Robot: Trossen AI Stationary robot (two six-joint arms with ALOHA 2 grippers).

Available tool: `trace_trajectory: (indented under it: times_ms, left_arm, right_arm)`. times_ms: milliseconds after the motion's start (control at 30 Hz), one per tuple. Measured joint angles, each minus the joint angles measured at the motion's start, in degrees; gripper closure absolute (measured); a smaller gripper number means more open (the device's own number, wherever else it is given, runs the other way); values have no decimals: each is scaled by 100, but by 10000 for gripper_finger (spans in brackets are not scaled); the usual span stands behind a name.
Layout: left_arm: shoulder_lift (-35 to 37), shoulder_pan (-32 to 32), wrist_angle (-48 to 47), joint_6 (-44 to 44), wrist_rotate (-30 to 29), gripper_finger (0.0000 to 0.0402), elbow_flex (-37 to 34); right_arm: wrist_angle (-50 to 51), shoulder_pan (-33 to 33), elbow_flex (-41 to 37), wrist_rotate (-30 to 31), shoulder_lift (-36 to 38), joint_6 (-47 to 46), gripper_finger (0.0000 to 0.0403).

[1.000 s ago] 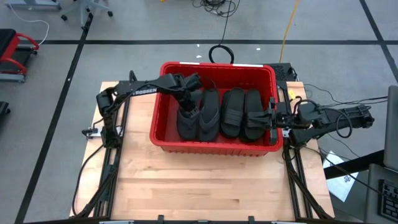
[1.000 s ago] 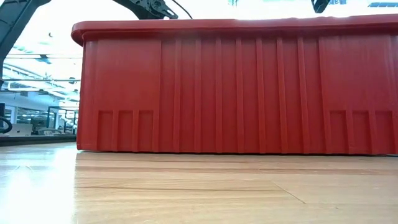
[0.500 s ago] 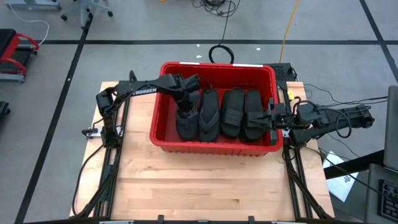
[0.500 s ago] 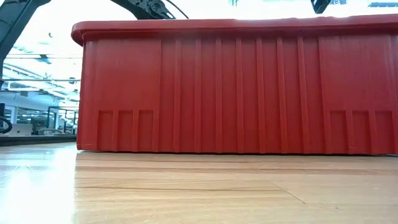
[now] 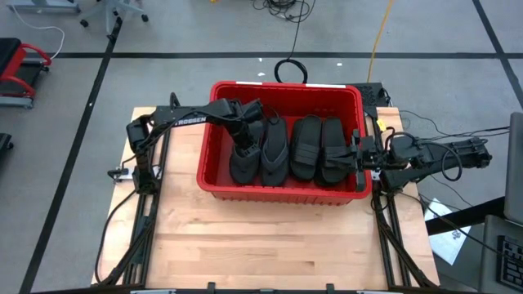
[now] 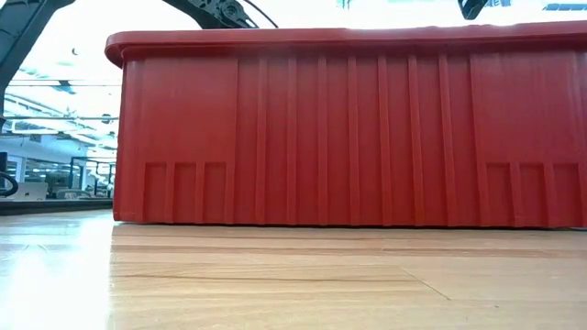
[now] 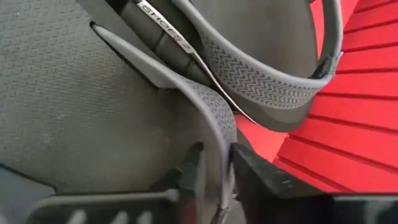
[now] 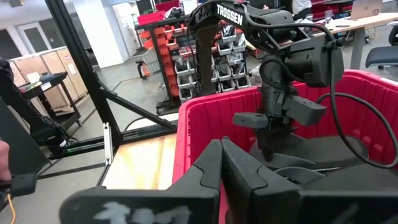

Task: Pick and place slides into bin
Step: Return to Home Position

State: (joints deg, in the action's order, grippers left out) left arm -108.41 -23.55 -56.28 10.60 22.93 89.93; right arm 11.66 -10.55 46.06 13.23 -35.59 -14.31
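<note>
**tubwatch:** How far along is this? From above I see nothing lying on the table itself. Every one of the slides that shows is inside the red bin, lined up side by side.

**armnerd:** Basically done, I'd say. Parking the arms looks like all that's left. One catch: the left gripper is down in the bin's left half. In its wrist view the claw is starting to open, with the strap of the grey flip-flop running right between the fingers. So it looks to be letting go of that one, and it would need to get clear before lifting out.

**tubwatch:** And the other arm?

**armnerd:** The right gripper sits at the bin's right rim, tips pressed together, nothing in them.

**tubwatch:** Anything in the way?

**armnerd:** Mainly the bin's tall walls. The left arm reaches in over the rim, so I reckon it has to rise before swinging back. Otherwise there's just a black cable loop and a yellow cord on the floor behind the table, well apart from both arms.
</note>
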Motion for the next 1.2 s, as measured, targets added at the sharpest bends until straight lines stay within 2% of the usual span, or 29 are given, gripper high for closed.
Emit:
trace_trajectory:
  times_ms: [300, 433, 567, 667, 767, 867, 933, 1067, 1200]
  left_arm:
    - [149, 0, -17, -38, -45, 219, 33]
    - [302, 0, -63, -42, -43, 194, 33]
    - [586, 2, -62, -173, -86, 189, 33]
    - [1079, 137, -55, -576, -650, 211, 33]
    - [1745, 521, 74, -1224, -1359, 268, 39]
    - [2374, 1100, 295, -2114, -1430, 346, 39]
    - [2690, 1514, 457, -2359, -1398, 386, 39]
    - [3139, 2100, 935, -1858, -1763, 392, -434]
    - [3761, 2376, 1935, -862, -1883, 399, -1885]
  right_arm:
    - [11, 0, 0, 4, 0, 4, 403]
    - [86, 0, -1, 10, 2, 17, 403]
    - [111, 0, 0, 12, 1, 57, 403]
    - [121, 0, -2, 4, 61, 113, 403]
    - [107, -2, -2, -224, 288, -24, 403]
    - [181, -4, 0, -535, 472, -92, 403]
    - [397, -7, 0, -584, 507, -89, 403]
    - [746, -7, -2, -577, 439, -35, 403]
    - [592, -7, -66, -215, 439, 20, 403]
